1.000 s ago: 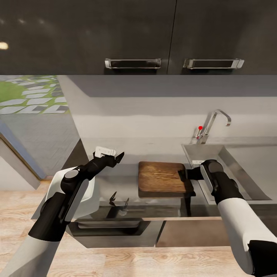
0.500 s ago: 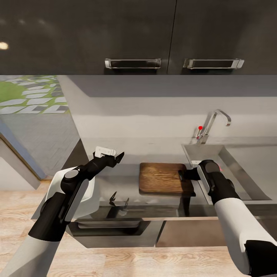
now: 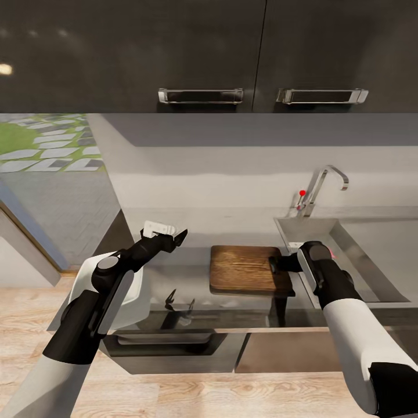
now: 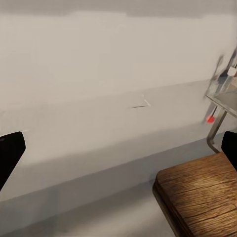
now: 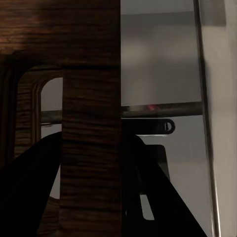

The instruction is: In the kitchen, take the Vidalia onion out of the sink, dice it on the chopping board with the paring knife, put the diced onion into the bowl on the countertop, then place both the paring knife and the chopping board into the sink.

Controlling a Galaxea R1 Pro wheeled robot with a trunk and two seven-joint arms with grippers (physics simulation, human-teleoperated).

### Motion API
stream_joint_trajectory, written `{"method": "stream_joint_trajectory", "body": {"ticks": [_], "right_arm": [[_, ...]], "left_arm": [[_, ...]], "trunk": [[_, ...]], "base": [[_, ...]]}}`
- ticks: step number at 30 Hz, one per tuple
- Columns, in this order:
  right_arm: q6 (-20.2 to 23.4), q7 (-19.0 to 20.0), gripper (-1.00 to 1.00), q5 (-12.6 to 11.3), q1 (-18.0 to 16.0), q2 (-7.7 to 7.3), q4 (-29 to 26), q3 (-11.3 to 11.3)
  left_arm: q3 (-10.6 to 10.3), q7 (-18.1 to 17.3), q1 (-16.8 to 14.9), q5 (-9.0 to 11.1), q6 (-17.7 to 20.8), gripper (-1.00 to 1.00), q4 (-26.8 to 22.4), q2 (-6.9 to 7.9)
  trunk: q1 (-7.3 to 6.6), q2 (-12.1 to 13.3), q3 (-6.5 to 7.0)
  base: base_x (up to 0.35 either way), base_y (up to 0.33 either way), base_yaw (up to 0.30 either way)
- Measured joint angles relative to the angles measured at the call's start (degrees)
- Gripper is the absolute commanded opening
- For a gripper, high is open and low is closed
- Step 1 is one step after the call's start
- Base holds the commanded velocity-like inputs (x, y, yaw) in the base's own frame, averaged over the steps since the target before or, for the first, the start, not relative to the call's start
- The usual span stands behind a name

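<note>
While the head view looks down over both arms, the scene reads as follows.
Writing: no readable brand or label; the only marking is a red dot on the chrome angular tap [image 3: 321, 187], also seen as a small red spot from the left wrist [image 4: 211, 118].
Board: dark brown wooden chopping board with rounded corners [image 3: 248, 268] lies on the smooth grey counter [image 3: 174, 277], its right end at the rim of the stainless steel sink [image 3: 354, 255]; a corner of it shows in the left wrist view [image 4: 200, 197].
Right pincer: the black right pincer [image 3: 277, 265] sits at the board's right end; the right wrist view shows a strip of the wood [image 5: 91, 148] between its two dark fingers [image 5: 29, 192], so it is clamped on the board.
Left pincer: the left pincer [image 3: 174, 235] hangs above the counter left of the board, holding nothing, its fingers spread wide [image 4: 10, 153].
Bowl: white square-rimmed bowl [image 3: 134, 293] rests near the counter's front left, mostly hidden by the left arm.
Around: dark wall cabinets with two metal bar handles [image 3: 201, 96] hang overhead; a pale back wall [image 4: 108, 54] runs behind the counter; light wooden flooring [image 3: 191, 395] lies below.
In the way: the right forearm covers part of the sink's near corner.
</note>
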Motion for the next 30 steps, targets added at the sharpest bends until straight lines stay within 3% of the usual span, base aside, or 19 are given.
{"method": "stream_joint_trajectory", "body": {"ticks": [24,25,30], "right_arm": [[0.0,0.0,-1.0,0.1,0.0,0.27,0.0,0.0],[0.0,0.0,1.0,0.1,0.0,0.27,0.0,0.0],[0.0,0.0,1.0,0.2,0.0,0.27,0.0,0.0]], "left_arm": [[0.0,0.0,0.0,0.0,0.0,1.0,0.0,0.0],[0.0,0.0,0.0,0.0,0.0,1.0,0.0,0.0],[0.0,0.0,0.0,0.0,0.0,1.0,0.0,0.02]], "trunk": [[0.0,0.0,0.0],[0.0,0.0,0.0],[0.0,0.0,0.0]], "base": [[0.0,0.0,0.0],[0.0,0.0,0.0],[0.0,0.0,0.0]]}}
